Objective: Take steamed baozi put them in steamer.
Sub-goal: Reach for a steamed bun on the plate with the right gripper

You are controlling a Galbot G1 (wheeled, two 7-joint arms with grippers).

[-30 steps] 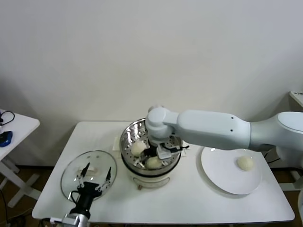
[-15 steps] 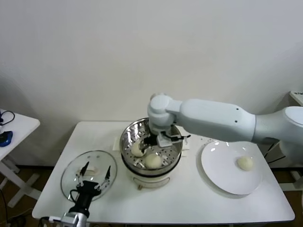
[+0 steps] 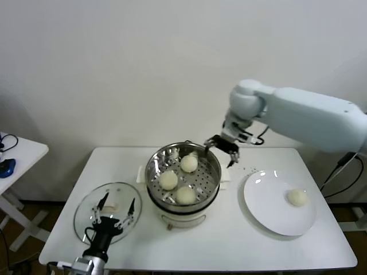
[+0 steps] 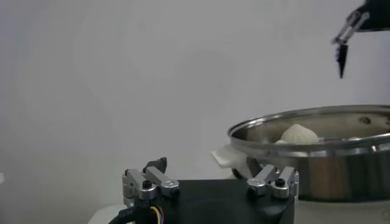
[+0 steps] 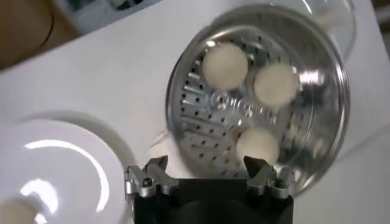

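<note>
- Steamed baozi: four small, round, cream-white buns with pleated tops. Three lie on the perforated floor of the steamer (image 3: 183, 175), at the centre of the head view: one toward the back (image 3: 189, 163), one at the left (image 3: 168, 180), one at the front (image 3: 185, 196). They sit close together without clearly touching.
- Fourth bun (image 3: 297, 197): alone on the white plate (image 3: 269, 215) at the right of the frame, well apart from the steamer.
- Steamer: a shiny steel basket on a white cooker base, standing on the white table (image 3: 229, 246).
- Right gripper (image 3: 222, 150): raised above the steamer's right rear rim, fingers spread wide, holding nothing. Its wrist view looks down on the basket (image 5: 256, 91) and the three buns.
- Left gripper (image 3: 113, 213): at the lower left, fingers apart and empty, hovering over the round glass lid (image 3: 86, 215) that lies flat on the table just beside the steamer.
- Obstructions: none between the plate and the basket; a second white table (image 3: 23, 154) stands at the far left edge.
</note>
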